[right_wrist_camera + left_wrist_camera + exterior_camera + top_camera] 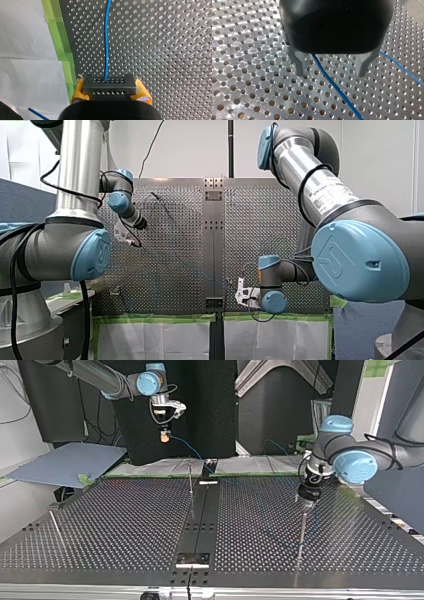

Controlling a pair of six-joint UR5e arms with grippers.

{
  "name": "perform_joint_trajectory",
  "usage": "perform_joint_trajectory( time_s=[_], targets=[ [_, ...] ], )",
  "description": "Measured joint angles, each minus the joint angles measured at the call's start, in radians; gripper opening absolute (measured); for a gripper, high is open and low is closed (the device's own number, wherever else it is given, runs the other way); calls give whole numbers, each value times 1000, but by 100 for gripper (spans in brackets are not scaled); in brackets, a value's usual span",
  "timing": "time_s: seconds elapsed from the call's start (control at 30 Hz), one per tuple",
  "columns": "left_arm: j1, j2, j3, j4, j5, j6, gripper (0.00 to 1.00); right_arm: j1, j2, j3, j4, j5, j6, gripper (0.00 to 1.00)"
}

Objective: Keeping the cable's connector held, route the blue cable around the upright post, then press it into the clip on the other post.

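Observation:
My right gripper [110, 84] has its yellow pads shut on a black connector block [109, 90]. From the block the blue cable [107, 37] runs straight ahead over the perforated table. In the top view this gripper [164, 436] hangs high at the left, and the cable [192, 450] slopes down from it. My left gripper [330, 72] is open just above the plate. The cable [337, 87] passes between its metal fingers [298, 66] without being pinched. In the top view it [306, 502] sits just above a thin upright post [301, 530]. A second thin post [190, 477] stands near the middle.
A black centre rail [202, 515] divides the perforated table [110, 525]. A third short post [55, 525] stands at the top view's left. Green tape [57, 37] and white paper border the plate beside my right gripper. A grey-blue board [65, 462] lies beyond the far left corner.

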Motion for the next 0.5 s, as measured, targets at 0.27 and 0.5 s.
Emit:
perform_joint_trajectory(
  time_s=[0.27,0.5],
  targets=[
    [22,48,-26,8,-25,-2,100,4,-1,0,-1,0,1,0],
    [30,63,-28,16,-24,8,100,6,-1,0,-1,-8,1,0]
  ],
)
